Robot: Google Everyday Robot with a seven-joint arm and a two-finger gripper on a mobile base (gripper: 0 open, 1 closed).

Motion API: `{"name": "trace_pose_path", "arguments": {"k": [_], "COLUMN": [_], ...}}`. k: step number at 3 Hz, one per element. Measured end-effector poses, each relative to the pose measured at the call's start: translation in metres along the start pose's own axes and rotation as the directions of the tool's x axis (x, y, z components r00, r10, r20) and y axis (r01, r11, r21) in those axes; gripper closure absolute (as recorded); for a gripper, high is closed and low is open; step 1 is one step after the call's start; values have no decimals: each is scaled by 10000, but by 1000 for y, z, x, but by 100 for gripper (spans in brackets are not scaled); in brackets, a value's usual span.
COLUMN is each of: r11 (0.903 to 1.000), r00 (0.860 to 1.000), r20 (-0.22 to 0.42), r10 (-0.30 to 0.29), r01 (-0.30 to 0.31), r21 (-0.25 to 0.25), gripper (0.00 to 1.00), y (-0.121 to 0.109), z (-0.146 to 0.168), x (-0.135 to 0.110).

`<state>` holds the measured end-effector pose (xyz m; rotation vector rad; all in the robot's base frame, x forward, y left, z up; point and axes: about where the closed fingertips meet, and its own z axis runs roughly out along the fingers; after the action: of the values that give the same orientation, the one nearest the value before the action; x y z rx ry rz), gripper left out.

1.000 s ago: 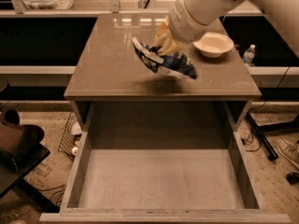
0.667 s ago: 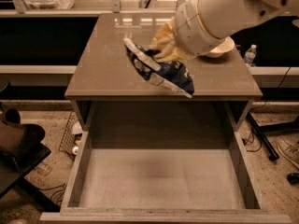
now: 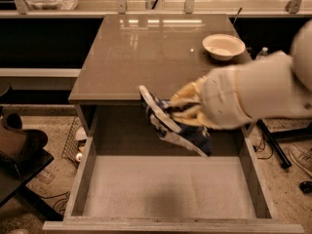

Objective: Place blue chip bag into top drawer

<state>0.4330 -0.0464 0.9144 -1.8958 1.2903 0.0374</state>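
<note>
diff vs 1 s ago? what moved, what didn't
The gripper, shut on the crinkled dark-blue foil chip bag, carried it off the brown tabletop toward the camera; the bag now hangs over the rear of the open grey-brown top drawer, not released. White bowl and drawer unchanged.

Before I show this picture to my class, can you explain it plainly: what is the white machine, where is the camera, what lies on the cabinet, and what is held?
The big white shape is a robot arm. At its end is the yellowish gripper, a hand with several fingers. The single camera looks down from the front onto a cabinet top, where a white bowl sits near the back right corner. Below it, the top drawer is pulled open. The gripper is shut on the blue chip bag, holding it in the air above the back of the drawer.
</note>
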Motion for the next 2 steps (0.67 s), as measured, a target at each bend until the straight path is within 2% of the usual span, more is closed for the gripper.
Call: {"name": "trace_pose_path", "arguments": {"k": [1,2], "r11": [9882,9876], "r00": [9893,9888], "r20": [-71,-58], "r10": [1456,1491], "r01": [-1458,-1492], "r21": [-461,-492], "gripper": [100,82], "y": [52,53], "z": [0,2], "x": [52,53]}}
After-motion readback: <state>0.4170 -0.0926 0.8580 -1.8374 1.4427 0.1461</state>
